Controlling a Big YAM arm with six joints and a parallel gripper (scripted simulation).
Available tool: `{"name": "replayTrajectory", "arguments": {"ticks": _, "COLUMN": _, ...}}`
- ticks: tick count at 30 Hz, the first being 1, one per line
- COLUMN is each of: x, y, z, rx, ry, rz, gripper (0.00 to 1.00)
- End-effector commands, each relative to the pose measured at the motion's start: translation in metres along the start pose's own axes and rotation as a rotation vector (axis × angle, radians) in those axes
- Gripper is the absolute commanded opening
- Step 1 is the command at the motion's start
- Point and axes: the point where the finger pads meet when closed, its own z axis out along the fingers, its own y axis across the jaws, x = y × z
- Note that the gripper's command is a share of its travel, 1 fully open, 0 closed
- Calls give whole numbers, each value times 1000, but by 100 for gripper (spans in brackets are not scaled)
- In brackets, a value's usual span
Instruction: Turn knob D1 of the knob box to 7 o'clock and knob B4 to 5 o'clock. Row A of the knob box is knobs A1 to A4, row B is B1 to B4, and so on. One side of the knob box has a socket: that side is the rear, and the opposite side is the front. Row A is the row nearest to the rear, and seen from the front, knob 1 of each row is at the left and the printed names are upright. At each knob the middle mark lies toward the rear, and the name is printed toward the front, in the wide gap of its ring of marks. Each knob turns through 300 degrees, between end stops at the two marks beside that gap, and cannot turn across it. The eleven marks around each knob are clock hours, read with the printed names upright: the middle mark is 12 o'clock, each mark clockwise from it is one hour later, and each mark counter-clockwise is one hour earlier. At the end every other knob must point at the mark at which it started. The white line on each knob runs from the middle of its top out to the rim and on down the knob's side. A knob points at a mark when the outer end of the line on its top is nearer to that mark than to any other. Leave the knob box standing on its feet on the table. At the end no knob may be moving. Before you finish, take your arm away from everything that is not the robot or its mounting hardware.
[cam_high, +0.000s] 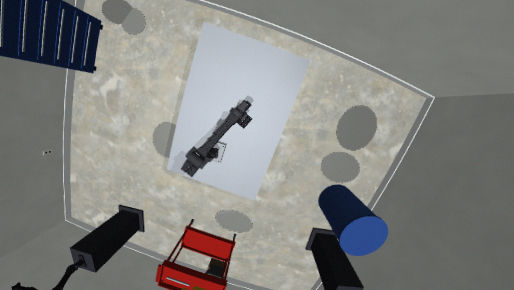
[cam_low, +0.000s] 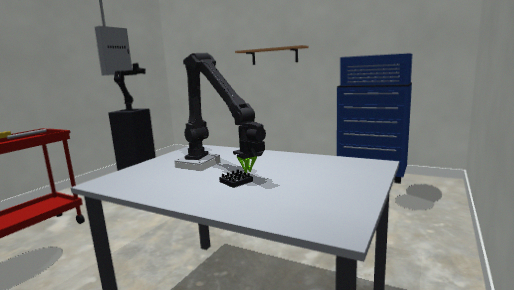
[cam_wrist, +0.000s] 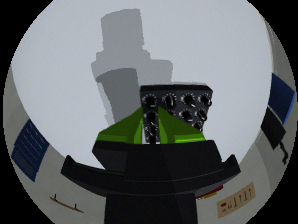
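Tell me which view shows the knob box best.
The wrist view: the knob box fills the middle of the frame just past the green fingers, with single knobs visible. The exterior view shows it as a small dark block under the gripper. In the top view the arm hides part of it.

Knob box (cam_low: 235, 178) on table (cam_low: 310, 200), gripper (cam_low: 246, 167) directly above it

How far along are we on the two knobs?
Done: cannot be judged, because the pointer lines are too small to read. In hand: the gripper is down on the knob box, fingers narrowed around one knob; which one is unclear. Left: at least one target knob, then retreat with the box standing.
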Motion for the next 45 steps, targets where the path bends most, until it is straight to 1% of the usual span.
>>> {"name": "replayTrajectory", "arguments": {"ticks": 1, "x": -19, "y": -3, "z": -8, "rx": -5, "ry": -44, "rz": -4, "gripper": 20}}
{"name": "replayTrajectory", "arguments": {"ticks": 5, "x": -8, "y": -3, "z": 3, "rx": -3, "ry": -19, "rz": -5, "gripper": 20}}
{"name": "replayTrajectory", "arguments": {"ticks": 7, "x": -8, "y": -3, "z": 3, "rx": -3, "ry": -19, "rz": -5, "gripper": 20}}
{"name": "replayTrajectory", "arguments": {"ticks": 8, "x": -14, "y": -3, "z": -8, "rx": -4, "ry": -37, "rz": -4, "gripper": 20}}
{"name": "replayTrajectory", "arguments": {"ticks": 10, "x": -13, "y": -3, "z": 1, "rx": -4, "ry": -32, "rz": -4, "gripper": 20}}
{"name": "replayTrajectory", "arguments": {"ticks": 12, "x": -6, "y": -3, "z": 9, "rx": -3, "ry": -14, "rz": -4, "gripper": 20}}
{"name": "replayTrajectory", "arguments": {"ticks": 15, "x": -12, "y": -3, "z": 8, "rx": -4, "ry": -27, "rz": -5, "gripper": 20}}
{"name": "replayTrajectory", "arguments": {"ticks": 16, "x": -11, "y": -3, "z": 8, "rx": -3, "ry": -26, "rz": -5, "gripper": 20}}
{"name": "replayTrajectory", "arguments": {"ticks": 18, "x": -10, "y": -3, "z": 4, "rx": -4, "ry": -31, "rz": -4, "gripper": 20}}
{"name": "replayTrajectory", "arguments": {"ticks": 19, "x": -14, "y": -3, "z": 3, "rx": -4, "ry": -37, "rz": -4, "gripper": 20}}
{"name": "replayTrajectory", "arguments": {"ticks": 22, "x": -12, "y": -3, "z": 8, "rx": -4, "ry": -28, "rz": -4, "gripper": 20}}
{"name": "replayTrajectory", "arguments": {"ticks": 45, "x": -12, "y": -3, "z": 8, "rx": -4, "ry": -27, "rz": -5, "gripper": 20}}
